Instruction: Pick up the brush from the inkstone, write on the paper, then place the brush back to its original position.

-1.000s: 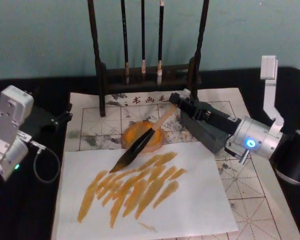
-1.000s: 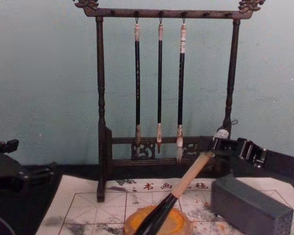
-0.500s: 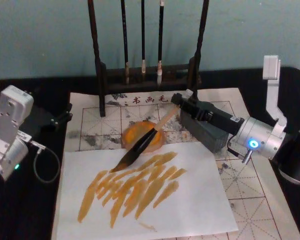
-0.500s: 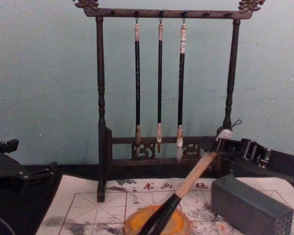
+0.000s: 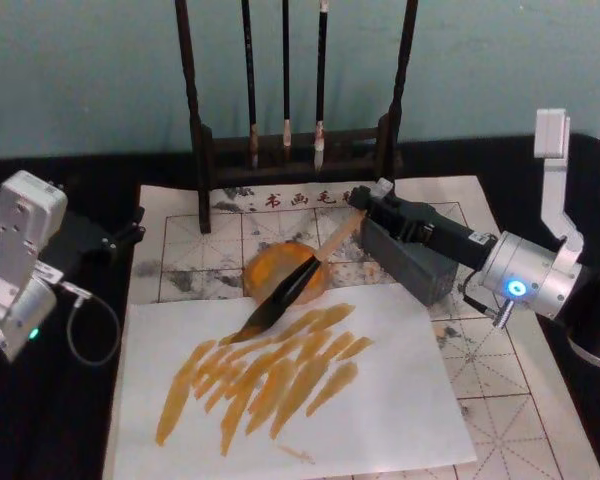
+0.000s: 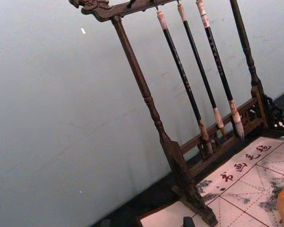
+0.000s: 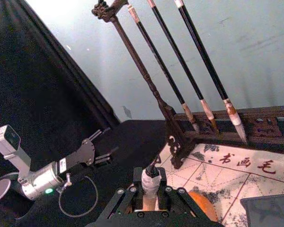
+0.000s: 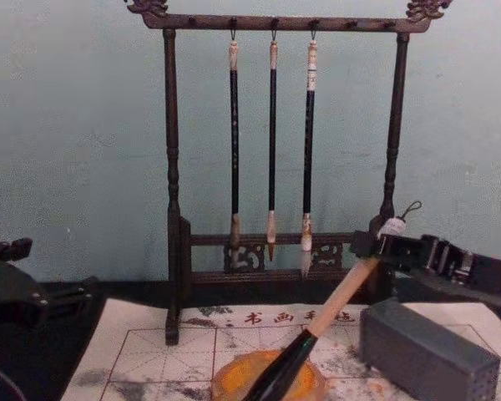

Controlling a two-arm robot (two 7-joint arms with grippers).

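We are pinching the top end of the brush [image 5: 298, 277] with our right gripper [image 5: 368, 207]. Its fingers are pressing together on the tan handle just below the cord loop, behind and to the right of the orange dish [image 5: 263, 262]. From there the brush is slanting down across the dish: its glossy black section is passing over the dish's middle, and its dark bristles are reaching past the dish's near-left rim. There they are meeting the far edge of a white sheet [image 5: 390, 400] streaked with orange strokes, though we cannot tell whether the tip is touching it. The dish is sitting on the paper [image 5: 185, 245], off-white with red grid lines and grey smudges, and the white sheet is lying on that paper on the dish's near side. A grey block [image 5: 412, 268] is lying just right of the dish, under our right arm. Behind the dish a dark rack [image 5: 202, 140] is holding three thin brushes [image 5: 286, 70]. Our left gripper [image 5: 135, 225] is waiting well left of the dish over the black table, fingers spread and holding nothing
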